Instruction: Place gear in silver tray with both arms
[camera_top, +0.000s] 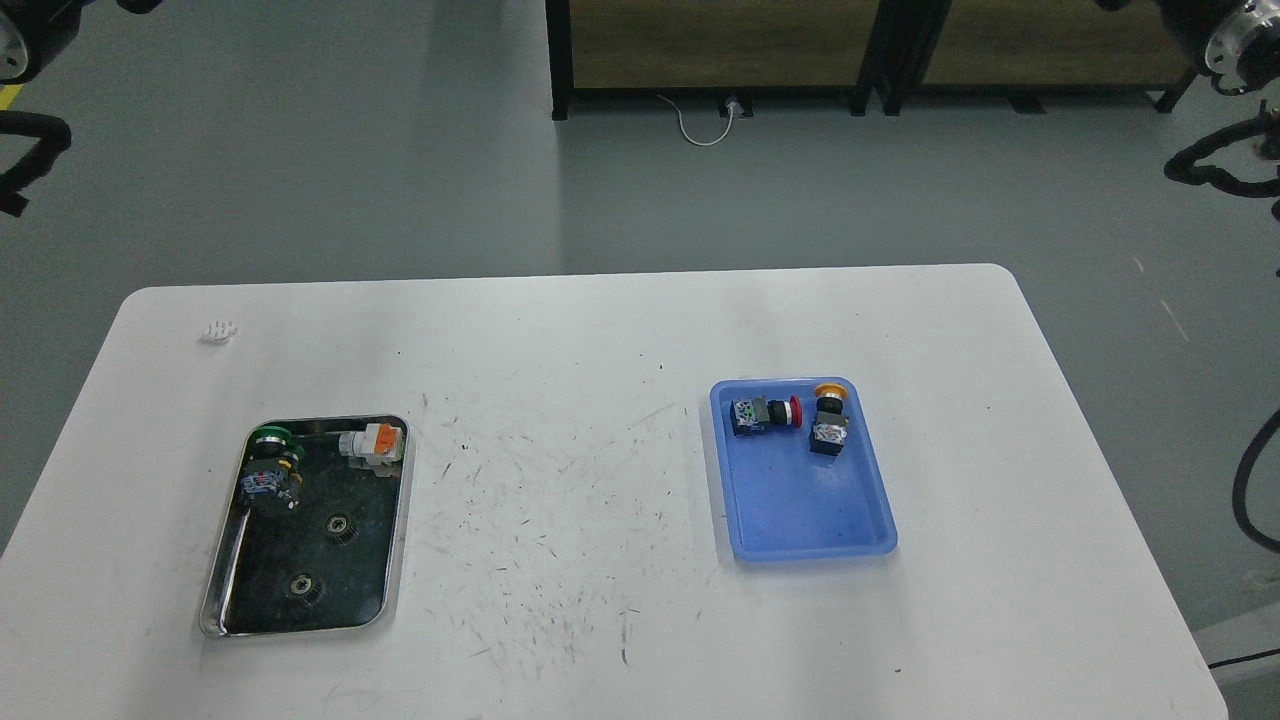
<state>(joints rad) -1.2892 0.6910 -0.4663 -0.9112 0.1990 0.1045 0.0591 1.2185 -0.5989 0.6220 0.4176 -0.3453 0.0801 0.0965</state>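
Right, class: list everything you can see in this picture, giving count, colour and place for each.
table: one, white, scuffed, centre
silver tray: one, shiny, table's left
gears: two, dark metal, inside silver tray
green-capped switch: one, silver tray's far-left corner
orange-and-white part: one, silver tray's far-right corner
blue tray: one, table's right
red-capped switch: one, in blue tray
yellow-capped switch: one, in blue tray
small white piece: one, table's far left
arms: black, top corners; jaws not in view

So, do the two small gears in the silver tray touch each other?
Apart. The head view shows dark tray bottom between the upper gear and the lower gear in the silver tray.
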